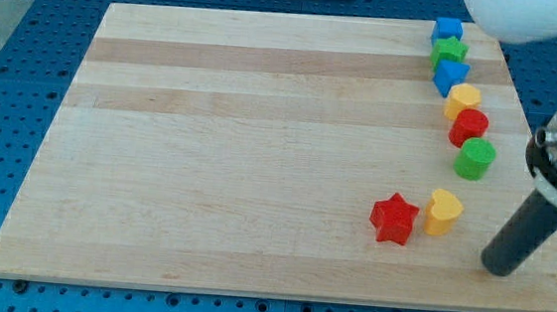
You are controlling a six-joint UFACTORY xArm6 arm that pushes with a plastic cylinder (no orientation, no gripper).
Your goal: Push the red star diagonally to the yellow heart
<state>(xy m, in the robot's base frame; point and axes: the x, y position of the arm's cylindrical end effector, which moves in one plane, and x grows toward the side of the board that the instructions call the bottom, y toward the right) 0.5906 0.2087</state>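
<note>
The red star (393, 219) lies on the wooden board (209, 151) at the lower right. The yellow heart (442, 211) stands just to the star's right and slightly above it, a narrow gap apart. My tip (497, 269) rests on the board to the right of and below the heart, about a block's width from it and farther from the star.
A curved row of blocks runs down the right side: a blue cube (448, 31), a green star (449, 53), a blue block (451, 76), a yellow block (462, 100), a red cylinder (469, 127) and a green cylinder (475, 159). The board's right edge is close to my tip.
</note>
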